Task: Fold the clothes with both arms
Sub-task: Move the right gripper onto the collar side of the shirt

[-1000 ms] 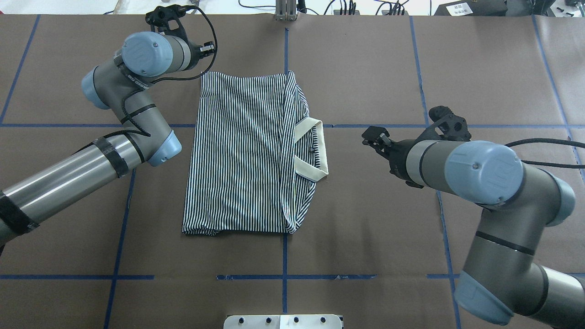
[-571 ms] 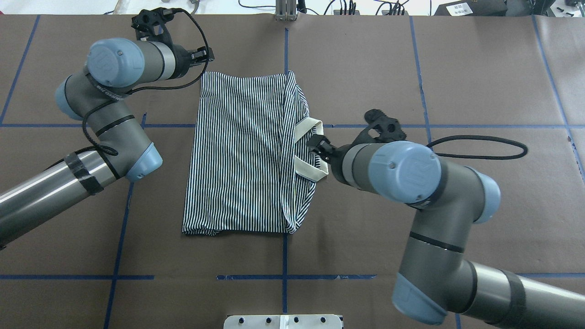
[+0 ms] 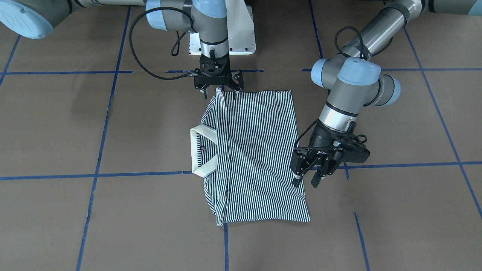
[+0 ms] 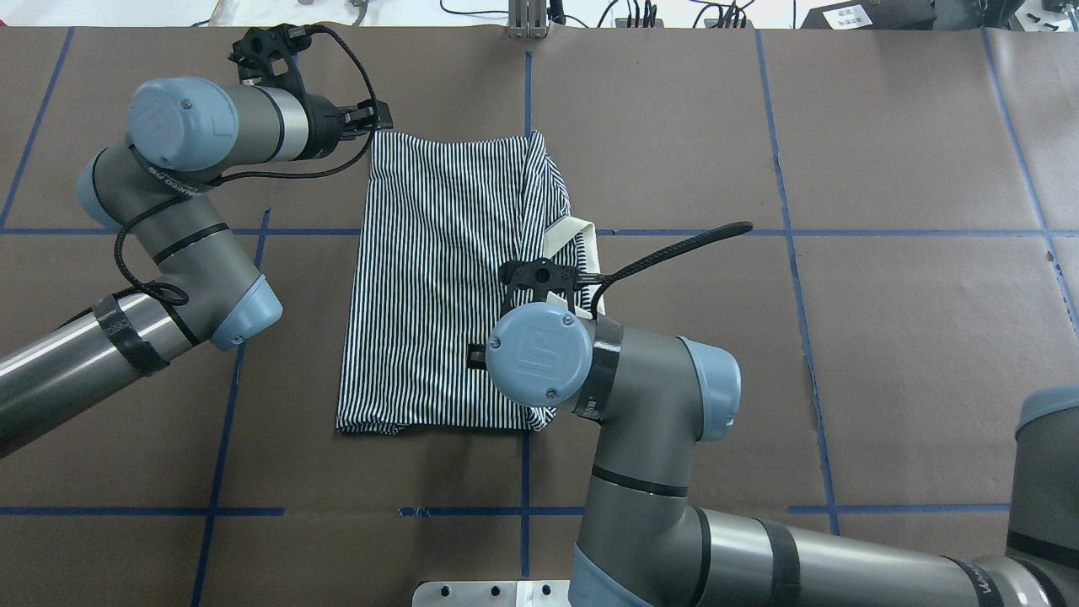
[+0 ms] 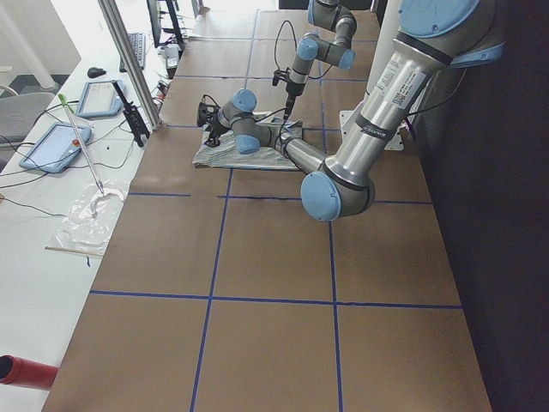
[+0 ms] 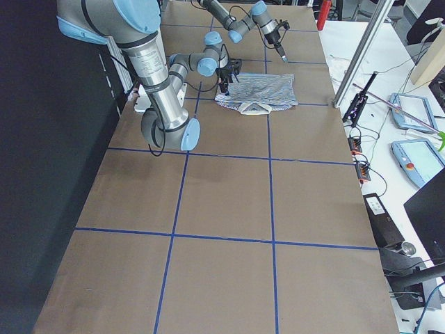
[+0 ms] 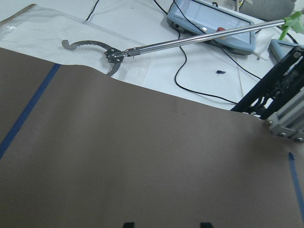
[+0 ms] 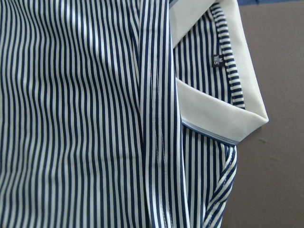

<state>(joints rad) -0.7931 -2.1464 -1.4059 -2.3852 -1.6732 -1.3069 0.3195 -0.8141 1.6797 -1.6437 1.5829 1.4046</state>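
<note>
Navy-and-white striped polo shirt lies folded. Black left tool gapes by its right edge; right tool gapes at its top.

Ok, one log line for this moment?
navy-and-white striped polo shirt: folded, lying flat | left claw: open, by shirt's far left corner | right claw: open, above shirt's near right corner

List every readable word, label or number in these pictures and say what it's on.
Nothing reads clearly.
Neck tag inside the shirt collar: too small.
Lettered band on the left arm: blurred.
Embossed logo on the right arm joint cap: letters unclear.
</note>
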